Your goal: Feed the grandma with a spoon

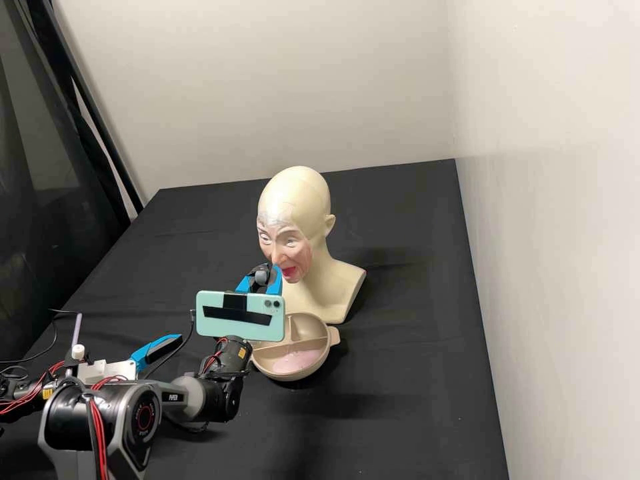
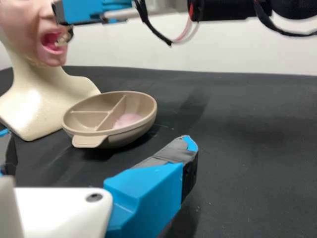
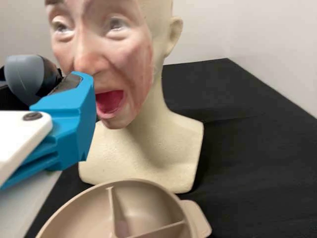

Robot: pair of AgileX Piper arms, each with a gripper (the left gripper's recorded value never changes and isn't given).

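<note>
Holds a grey spoon [image 3: 27, 74] clamped in the right gripper [image 1: 265, 283], long axis aimed into the open mouth of the mannequin head [image 1: 297, 213], tip at the lips. Rests the left gripper [image 1: 160, 348], unclenched, well apart.

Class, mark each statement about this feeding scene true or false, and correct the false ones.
1. The right gripper holds a spoon at the head's open mouth. True.
2. The bowl stands behind the head. False: it stands in front of it.
3. The bowl has three compartments. True.
4. The left gripper grips the bowl. False: it is open and apart from the bowl.
</note>
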